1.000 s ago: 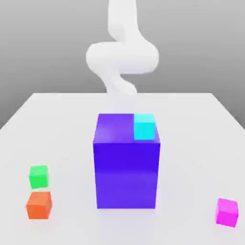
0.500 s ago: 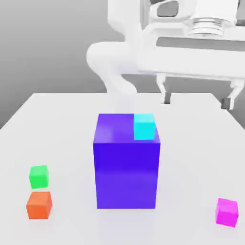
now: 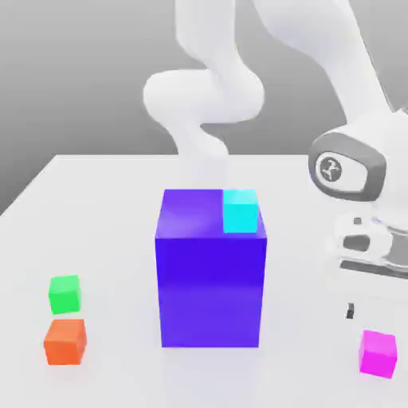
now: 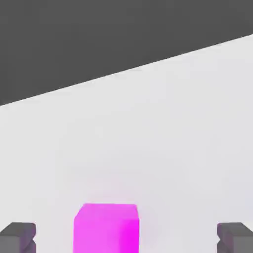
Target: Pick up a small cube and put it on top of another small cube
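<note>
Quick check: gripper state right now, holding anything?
Gripper: jaws open wide and empty; the magenta cube sits on the table between the two fingertips, not yet gripped.

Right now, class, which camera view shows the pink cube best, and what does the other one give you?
The hand view: the pink cube sits large and close between the open jaws, though the frame edge cuts it off. The exterior view shows the whole cube, small, on the table under the hand, at that view's right.
</note>
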Motion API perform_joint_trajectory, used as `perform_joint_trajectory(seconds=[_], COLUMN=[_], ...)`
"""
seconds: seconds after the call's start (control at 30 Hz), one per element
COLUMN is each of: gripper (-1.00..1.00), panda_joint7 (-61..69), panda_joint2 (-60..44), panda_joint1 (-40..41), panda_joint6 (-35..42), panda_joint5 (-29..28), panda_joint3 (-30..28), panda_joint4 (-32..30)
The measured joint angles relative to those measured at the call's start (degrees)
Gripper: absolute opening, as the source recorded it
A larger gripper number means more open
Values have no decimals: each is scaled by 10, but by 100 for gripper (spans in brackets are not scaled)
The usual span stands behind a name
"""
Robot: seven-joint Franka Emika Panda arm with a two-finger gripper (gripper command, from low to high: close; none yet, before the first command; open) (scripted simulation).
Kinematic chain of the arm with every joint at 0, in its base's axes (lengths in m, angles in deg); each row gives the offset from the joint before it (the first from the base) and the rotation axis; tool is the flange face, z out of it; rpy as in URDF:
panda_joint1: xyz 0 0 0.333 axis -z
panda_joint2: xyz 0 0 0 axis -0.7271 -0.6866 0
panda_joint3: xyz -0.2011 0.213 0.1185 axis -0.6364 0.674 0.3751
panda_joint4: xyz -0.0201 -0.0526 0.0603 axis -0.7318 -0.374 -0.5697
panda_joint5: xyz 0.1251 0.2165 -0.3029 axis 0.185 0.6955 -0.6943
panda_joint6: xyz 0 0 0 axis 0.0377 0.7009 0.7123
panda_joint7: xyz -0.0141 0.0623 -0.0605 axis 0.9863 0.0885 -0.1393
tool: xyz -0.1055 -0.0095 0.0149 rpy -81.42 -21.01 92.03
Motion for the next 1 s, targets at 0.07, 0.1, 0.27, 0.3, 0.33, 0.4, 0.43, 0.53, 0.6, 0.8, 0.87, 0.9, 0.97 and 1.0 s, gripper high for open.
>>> perform_joint_trajectory(seconds=[0.07, 0.1, 0.27, 0.3, 0.33, 0.4, 0.43, 0.53, 0.6, 0.8, 0.87, 0.9, 0.97, 1.0], gripper=[0, 0, -100, -100, -100, -100, -100, -100, -100, -100, -100, -100, -100, -100], panda_joint7=[-25, -37, -47, -47, -51, -39, -28, 15, 54, 154, 169, 174, 182, 186], panda_joint2=[-41, -62, -78, -78, -86, -65, -48, -2, 3, 30, 48, 60, 86, 101], panda_joint1=[-26, -40, -51, -51, -56, -44, -34, -7, 23, 140, 173, 190, 223, 239], panda_joint6=[-28, -43, -56, -56, -62, -47, -35, -2, 1, -2, -2, -2, -3, -3], panda_joint5=[-28, -43, -55, -55, -61, -44, -29, 13, 21, 43, 55, 62, 79, 88], panda_joint3=[-29, -46, -59, -59, -66, -50, -36, 0, -2, -56, -76, -87, -110, -123], panda_joint4=[9, 15, 19, 19, 21, 15, 11, 6, 19, 19, 1, -11, -40, -56])
